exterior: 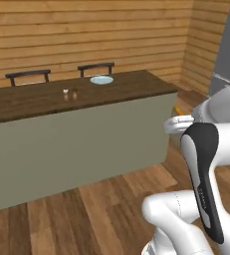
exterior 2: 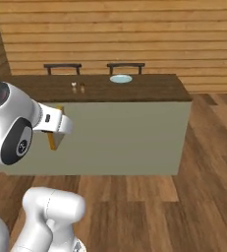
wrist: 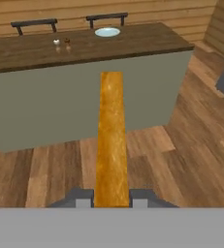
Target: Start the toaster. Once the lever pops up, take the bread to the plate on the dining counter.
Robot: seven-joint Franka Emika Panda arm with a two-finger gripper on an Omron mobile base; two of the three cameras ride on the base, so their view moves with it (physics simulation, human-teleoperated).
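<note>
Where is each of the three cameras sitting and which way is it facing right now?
Left base view: behind the arm's left, facing the dining counter; white arm at lower right.
Right base view: behind its right, same counter; arm at lower left.
Hand view: on the hand, looking along the bread clamped in the gripper toward the counter.
All three share the plate and two chairs behind.

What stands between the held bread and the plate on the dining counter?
Open wood floor and the counter's grey-green front face lie between the bread, clamped edge-on in the gripper, and the plate at the far edge of the dining counter. Two small shakers stand left of the plate, off the direct line.
</note>
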